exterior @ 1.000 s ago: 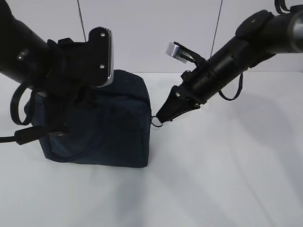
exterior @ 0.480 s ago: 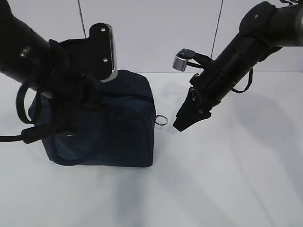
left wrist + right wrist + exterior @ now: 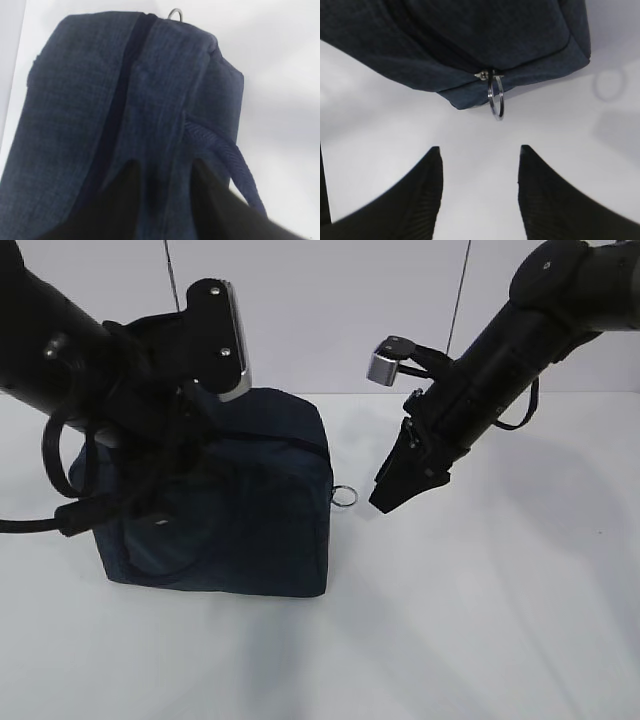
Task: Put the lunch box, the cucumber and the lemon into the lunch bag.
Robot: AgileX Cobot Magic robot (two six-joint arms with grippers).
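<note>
The dark navy lunch bag [image 3: 235, 510] stands on the white table, left of centre. Its zipper line [image 3: 120, 100] runs along the top to the silver ring pull [image 3: 344, 495] at the right end. My left gripper [image 3: 165, 166] is pressed down over the bag's top, its fingers apart with bag fabric between them. A strap handle [image 3: 235, 160] lies beside it. My right gripper [image 3: 385, 502] hangs open just right of the ring pull [image 3: 496, 97], holding nothing. The lunch box, the cucumber and the lemon are out of view.
The white table [image 3: 480, 620] stretches to the right and in front of the bag. A white wall [image 3: 320, 310] stands close behind it. My left arm [image 3: 90, 360] covers the bag's upper left corner.
My right gripper has let go of the ring pull and drawn back to the right, jaws spread. The bag has shifted slightly right. My left arm has moved a little to the right.
</note>
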